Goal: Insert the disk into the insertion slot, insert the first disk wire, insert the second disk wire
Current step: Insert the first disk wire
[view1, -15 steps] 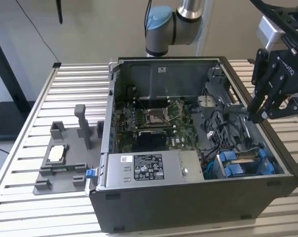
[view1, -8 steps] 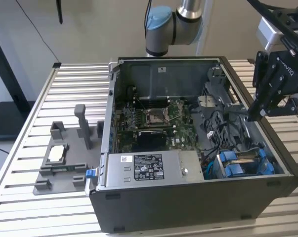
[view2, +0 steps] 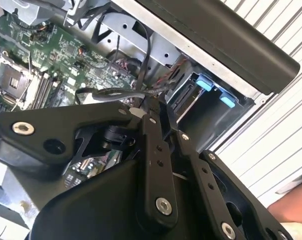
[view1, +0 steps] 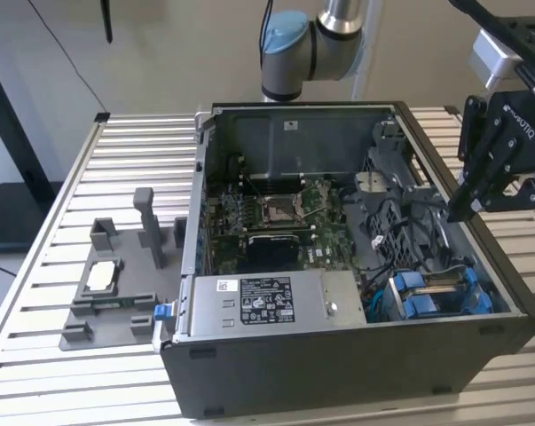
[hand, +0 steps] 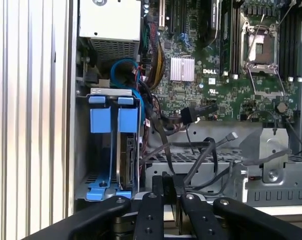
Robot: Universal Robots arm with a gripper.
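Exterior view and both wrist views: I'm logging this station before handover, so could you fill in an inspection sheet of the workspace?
Surface: slatted metal table carrying the open computer case.
Job's things: the disk appears to sit in the insertion slot of the blue-tabbed cage; whether its wires are plugged in cannot be told.
Clutter: grey fixture on the table beside the case, at the exterior view's left.
Grippers: the gripper hovers over the case's side at the exterior view's right.
Cables: loose black cables cross the case interior near the cage; a blue cable loops between the cage and the power supply.
Surroundings: black stand at the exterior view's left.
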